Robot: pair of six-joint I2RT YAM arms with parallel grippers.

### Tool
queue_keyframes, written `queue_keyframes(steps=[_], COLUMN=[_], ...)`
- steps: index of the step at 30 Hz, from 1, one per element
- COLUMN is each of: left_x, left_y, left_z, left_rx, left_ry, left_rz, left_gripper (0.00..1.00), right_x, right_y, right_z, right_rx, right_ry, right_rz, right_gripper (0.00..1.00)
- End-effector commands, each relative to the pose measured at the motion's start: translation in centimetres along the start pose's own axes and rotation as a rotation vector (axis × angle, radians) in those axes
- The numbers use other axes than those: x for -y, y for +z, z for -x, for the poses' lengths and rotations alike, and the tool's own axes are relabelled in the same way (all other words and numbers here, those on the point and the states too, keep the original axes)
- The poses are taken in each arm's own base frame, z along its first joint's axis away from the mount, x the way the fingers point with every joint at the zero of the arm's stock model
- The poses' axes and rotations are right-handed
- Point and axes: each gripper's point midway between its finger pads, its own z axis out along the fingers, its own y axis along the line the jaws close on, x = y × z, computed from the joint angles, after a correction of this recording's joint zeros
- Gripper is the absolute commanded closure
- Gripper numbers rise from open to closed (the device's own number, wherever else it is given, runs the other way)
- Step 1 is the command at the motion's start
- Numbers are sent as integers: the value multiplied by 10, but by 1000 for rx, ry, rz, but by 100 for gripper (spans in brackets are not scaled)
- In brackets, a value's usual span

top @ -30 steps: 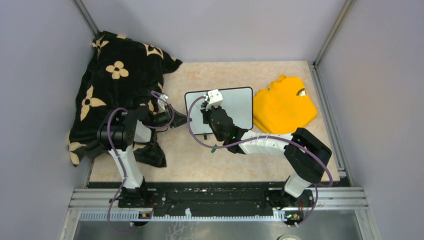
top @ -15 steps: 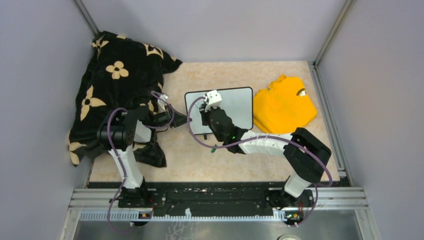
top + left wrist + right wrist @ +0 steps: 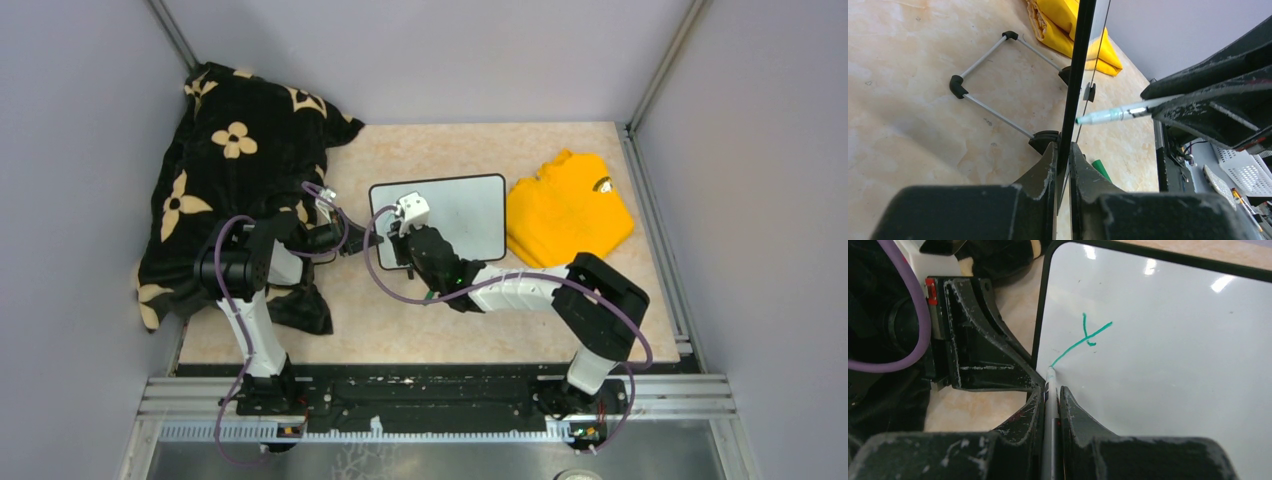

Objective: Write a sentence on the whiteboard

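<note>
Two crossed green strokes (image 3: 1087,336) are all we have; nearly the whole sentence remains. Our whiteboard (image 3: 472,214) stands just beside the yellow shirt (image 3: 568,210), left gripper (image 3: 1063,151) pinching its edge, right gripper (image 3: 1050,391) clamping the marker (image 3: 1050,380).

The whiteboard (image 3: 475,215) stands in the middle of the table (image 3: 400,325). A blanket (image 3: 230,150) lies to its left, a folded shirt (image 3: 570,210) just right. The left gripper (image 3: 1063,152) clamps its left edge; the marker (image 3: 1050,377) in the right gripper (image 3: 1050,392) touches its front near that edge.

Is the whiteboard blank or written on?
Written on, barely. The right wrist view shows green strokes on the whiteboard, a crossed shape with a line ending at the marker; the rest is bare white.
</note>
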Motion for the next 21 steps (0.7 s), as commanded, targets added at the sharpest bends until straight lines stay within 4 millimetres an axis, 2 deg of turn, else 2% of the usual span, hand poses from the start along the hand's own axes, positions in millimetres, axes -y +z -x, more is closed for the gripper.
queue_keyframes(steps=[1,4,7,10,12,15,21], left_x=[6,6,5,5,5,5,3], left_y=[0,0,0,0,0,0,0], left_z=[0,0,-1,-1,0,-1,-2], left_rx=[-11,-12,-12,-13,-12,-13,-15], left_ry=[17,16,13,14,18,18,10], left_rz=[-20,-19,-17,-18,-16,-15,-10], left_gripper=[100,100,100,100,100,100,100], right_x=[-8,-9,-10,-4,4,17,32], right_y=[5,1,-11,-24,-29,-34,-31], right_z=[7,19,45,72,80,88,81], right_rx=[6,31,87,147,165,182,165], right_ry=[10,27,59,75,74,57,21], right_rz=[14,21,37,32,-2,-49,-77], right_gripper=[100,100,100,100,100,100,100])
